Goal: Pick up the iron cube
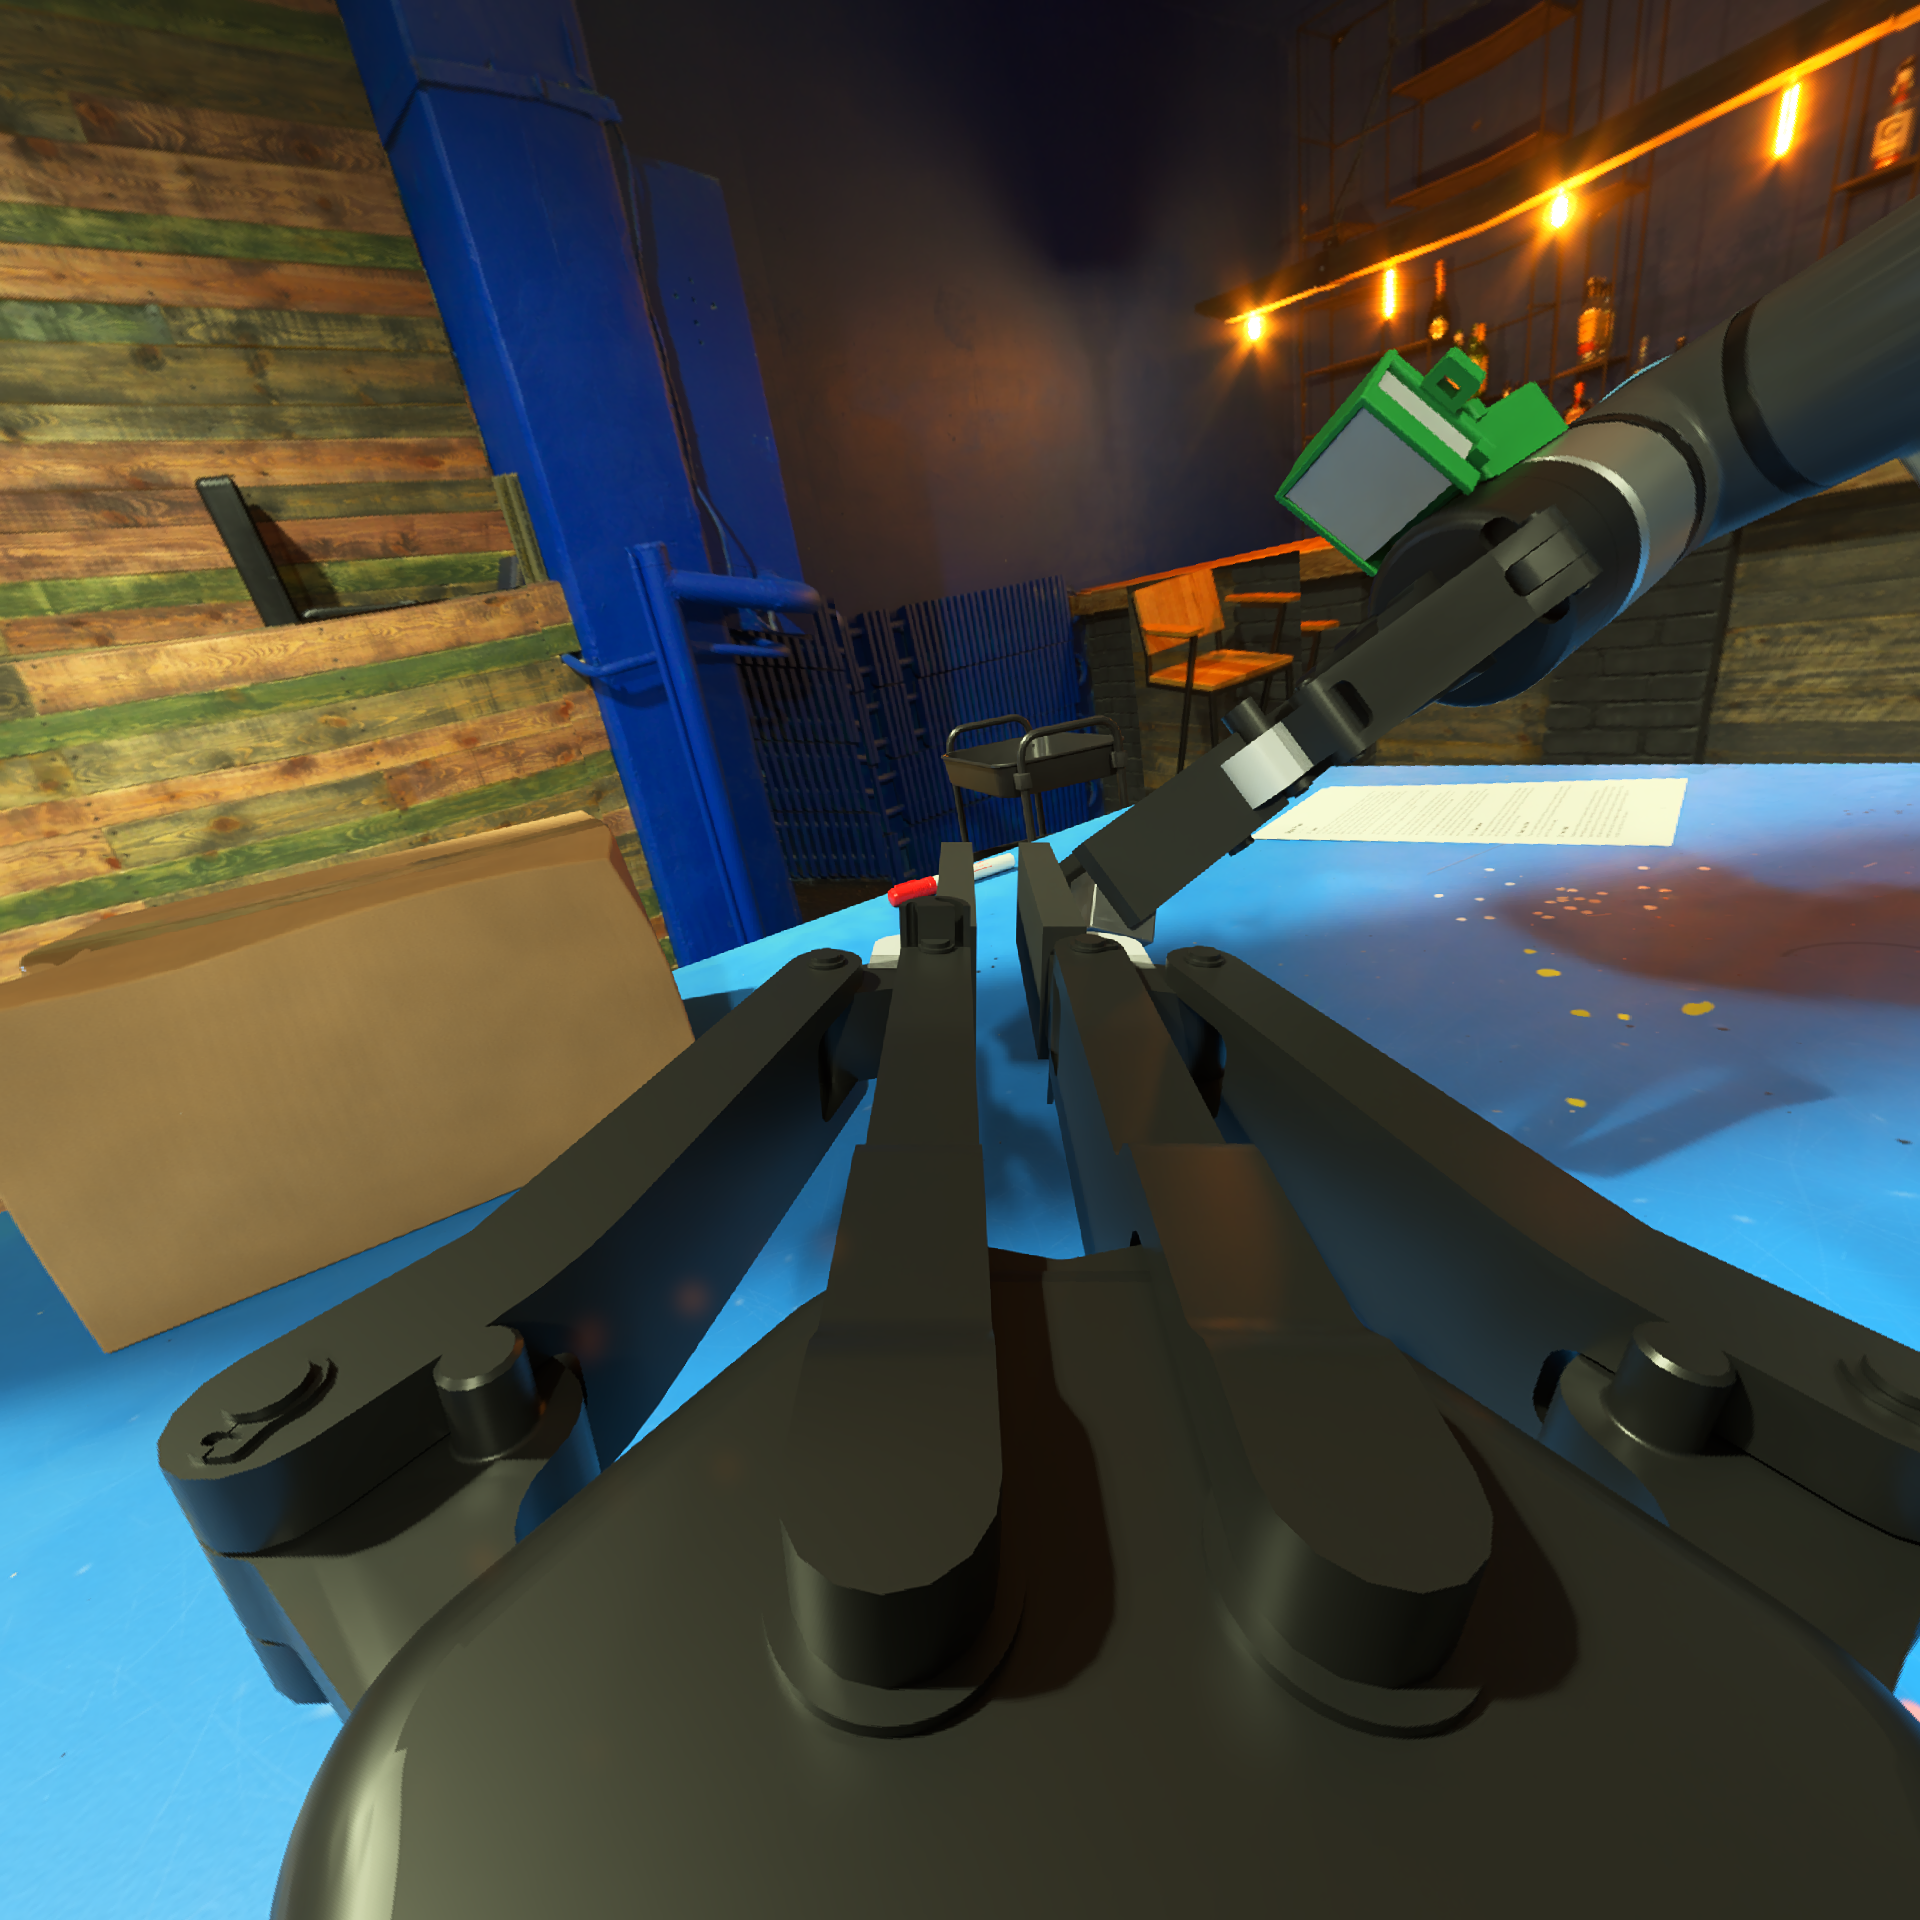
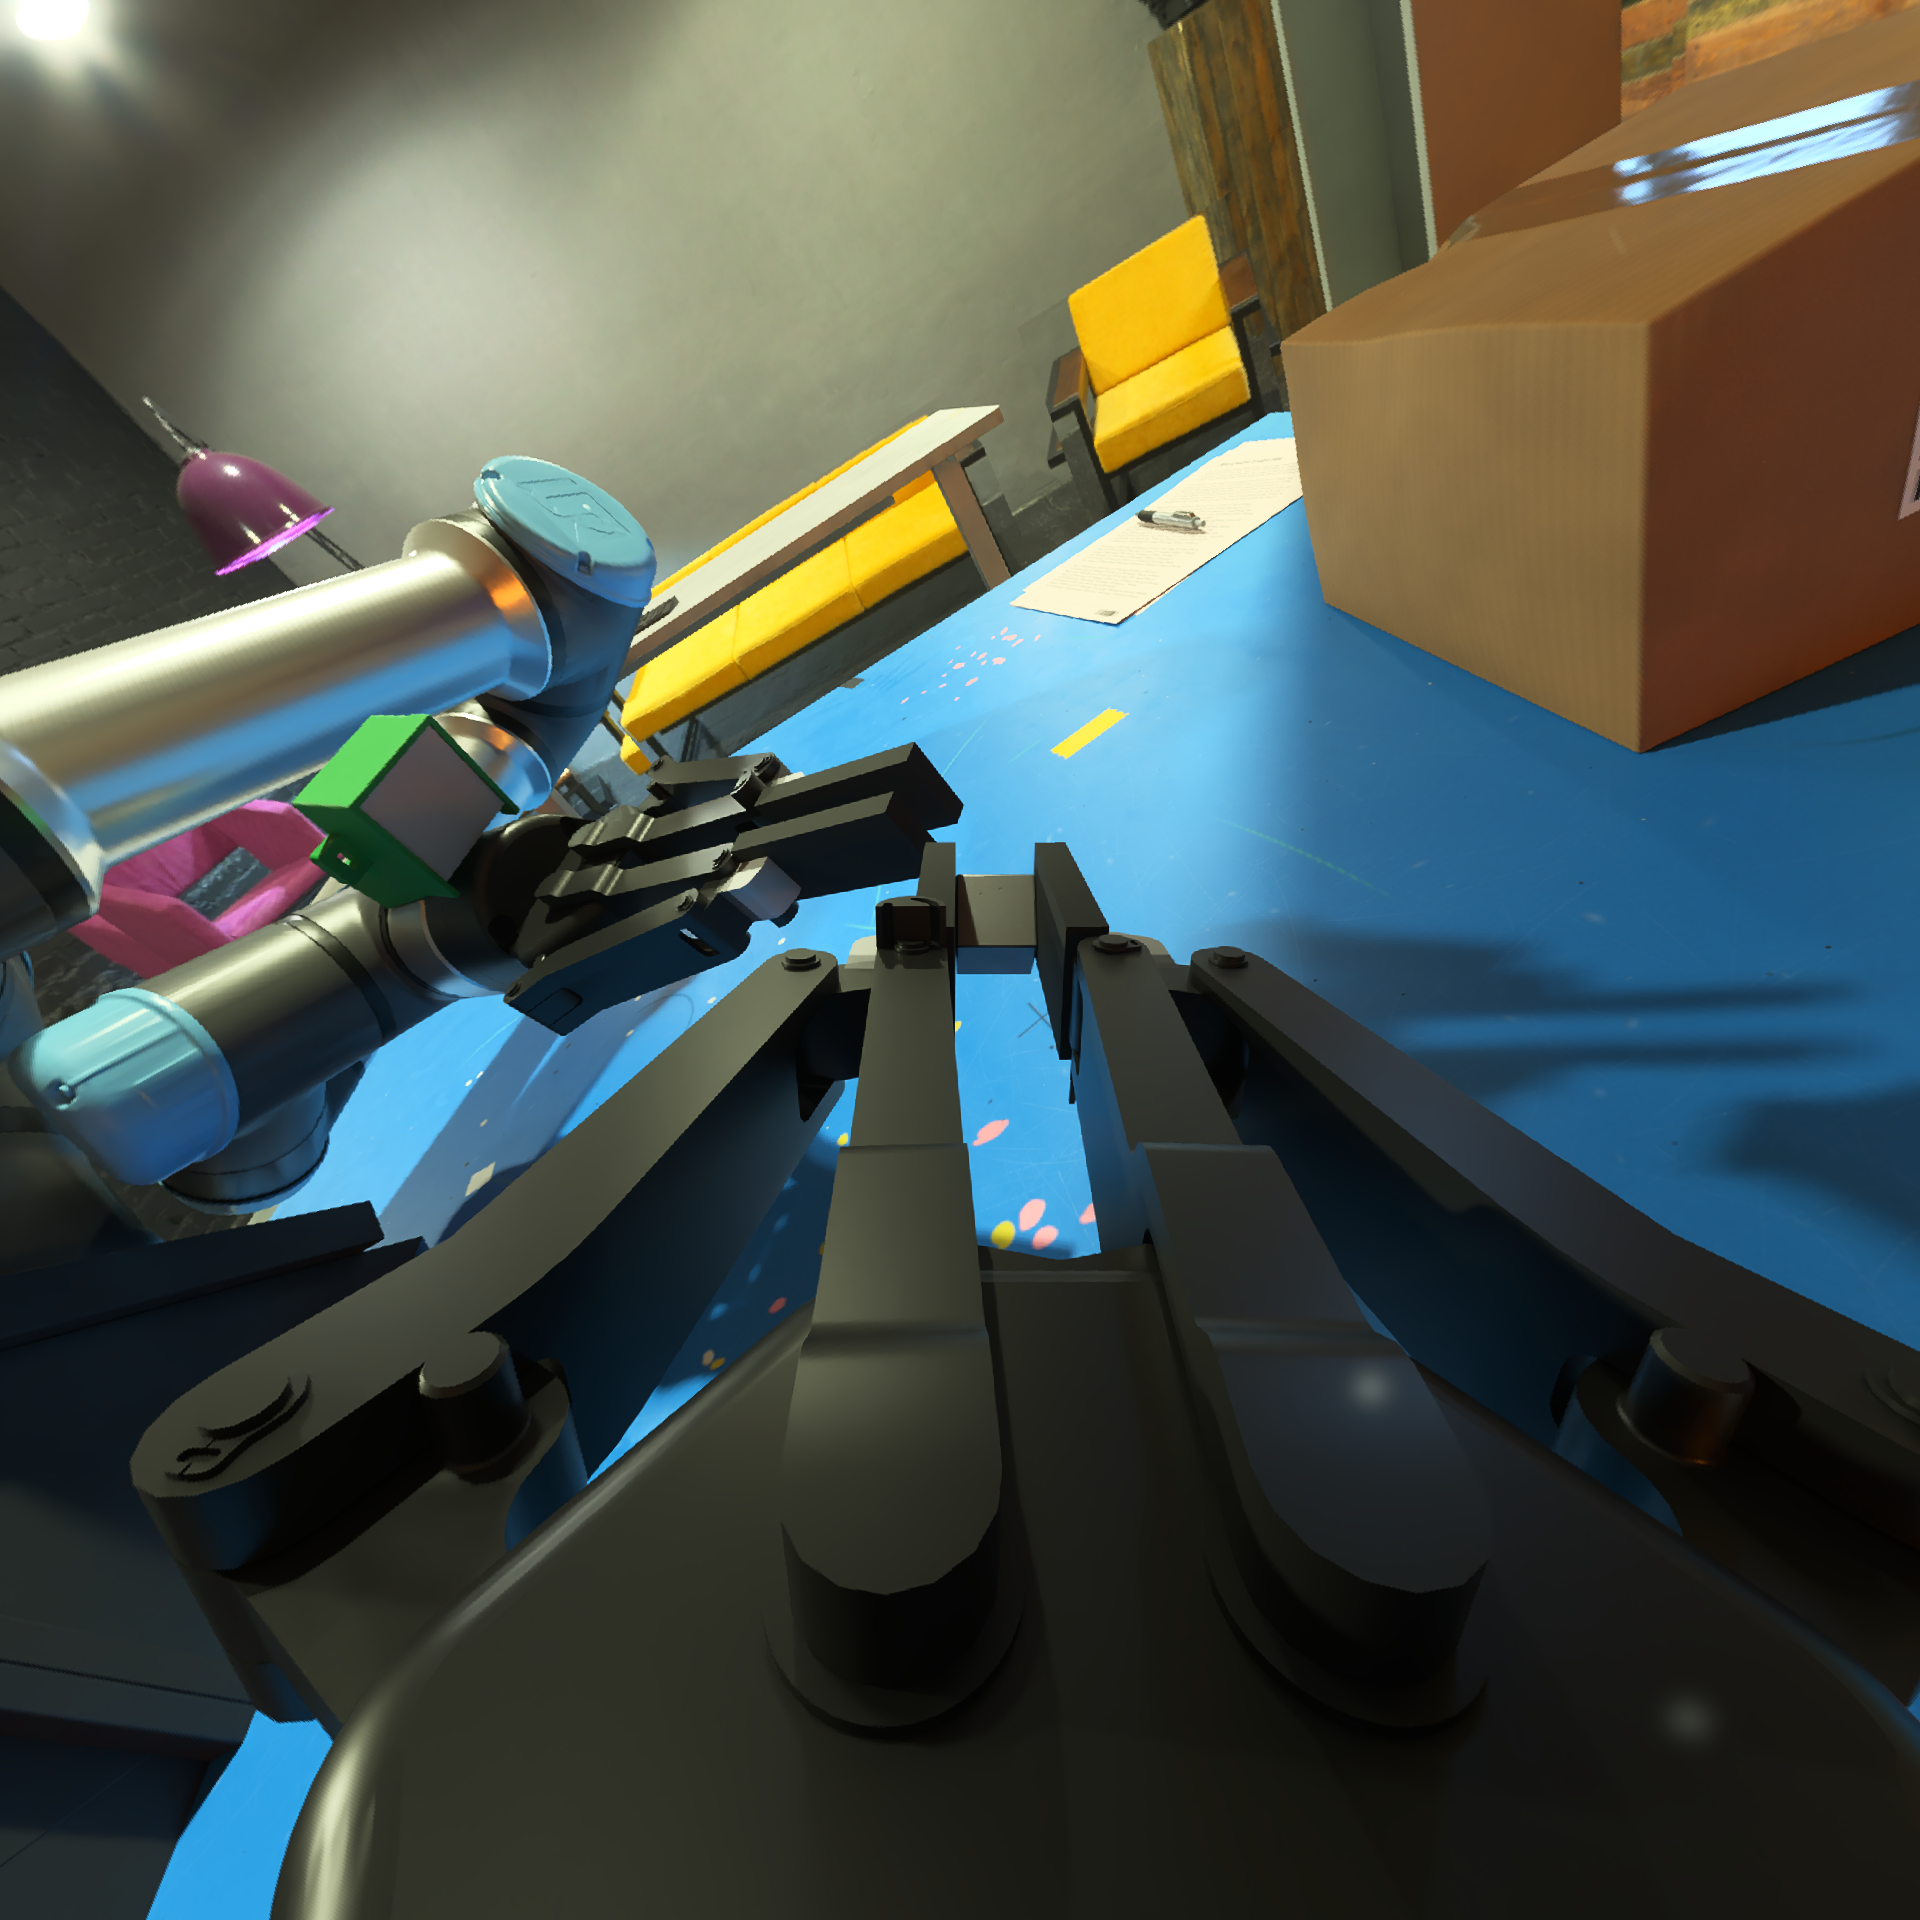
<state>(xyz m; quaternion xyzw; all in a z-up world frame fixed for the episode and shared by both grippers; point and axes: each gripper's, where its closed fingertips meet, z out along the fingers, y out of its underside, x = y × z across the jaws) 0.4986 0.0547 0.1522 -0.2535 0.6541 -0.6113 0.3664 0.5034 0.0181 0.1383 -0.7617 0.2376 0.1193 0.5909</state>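
The right gripper (image 2: 995,896) is pinching the small dark grey iron cube (image 2: 994,910) between its two fingertips, just above the blue tabletop (image 2: 1351,883). Whether the cube has cleared the surface cannot be told. The left gripper (image 1: 995,883) has its fingers drawn close with only a narrow gap and nothing visible between them. Risk: the cube sits at the extreme tips of the pads, so a fast lift or any loss of clamping force could let the heavy block slip out. The two grippers are very near each other; a sideways move by either could cause contact and dislodge the cube. The right wrist view shows the cube and the large brown cardboard box (image 2: 1621,468); the left wrist view hides the cube but shows a red-capped marker (image 1: 935,883) at the table's far edge.
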